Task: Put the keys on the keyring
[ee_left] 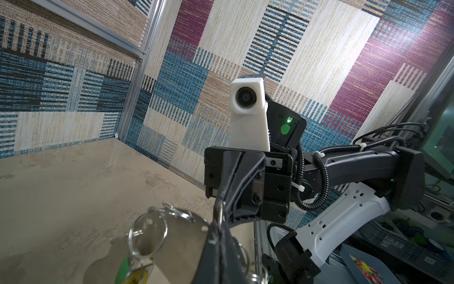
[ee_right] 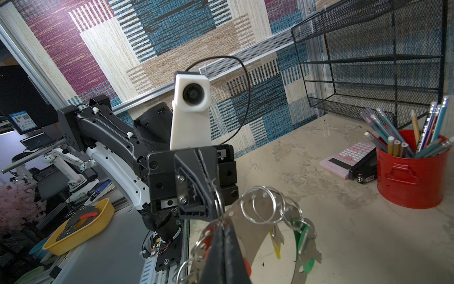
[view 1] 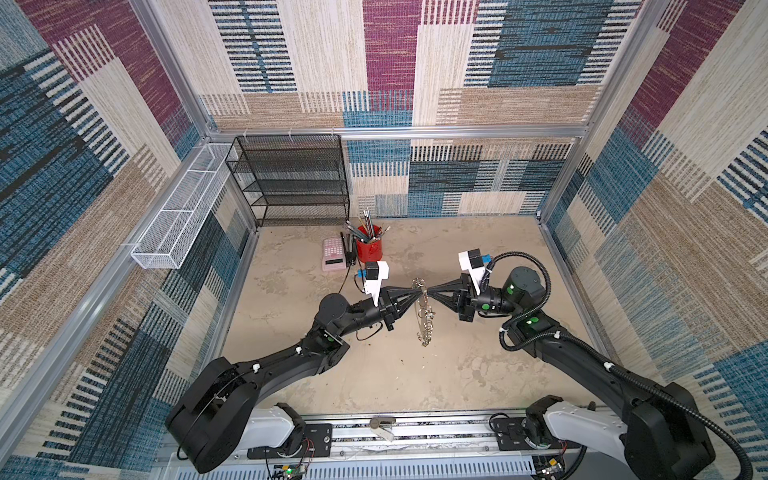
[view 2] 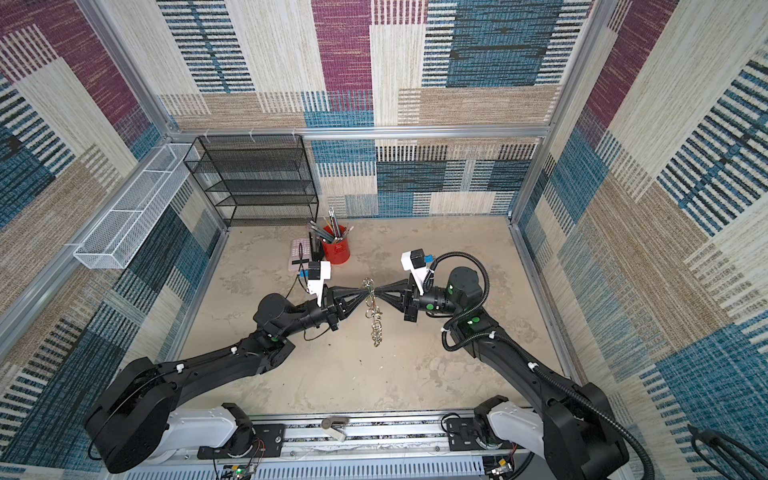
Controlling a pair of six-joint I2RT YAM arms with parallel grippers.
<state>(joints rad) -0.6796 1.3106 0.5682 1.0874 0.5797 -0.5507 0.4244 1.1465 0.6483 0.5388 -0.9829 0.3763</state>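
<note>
Left hand (view 1: 417,295): reaches in from the left of both top views, clenched on the keyring near its upper end. I read it as the anchor that stops the band swinging.
Keyring (view 1: 424,320): centre of frame, lifted between the two hands and hanging edge-on toward the lower frame. I cannot tell whether its lower end touches the worktop (view 1: 478,374).
Split rings (ee_right: 262,204): crowded along the band's edge and overlapping each other right where the fingers meet.
Keys: in the right wrist view the yellow tag (ee_right: 277,246) and the green tag (ee_right: 304,246) dangle from rings on the band. The red tag (ee_right: 247,267) peeks out just beside the right hand's fingers, and I cannot tell whether it is threaded on.
Right hand (view 1: 432,296): comes from the right, clenched as well, nose to nose with its partner at the same spot. Whether it pinches a ring, the band or the red key is hidden. My guess is one hand steadies while the other works a ring.
White wire basket (view 1: 174,224): upper left, on the wall, well apart.
Black mesh rack (view 1: 291,178): back corner, left of centre.
Pink calculator (view 1: 332,251): just beside the red pencil pot (view 1: 370,251), behind the left wrist, near it but apart.
In the way: mainly the fingertips and neighbouring rings, which block the sight of the join.
</note>
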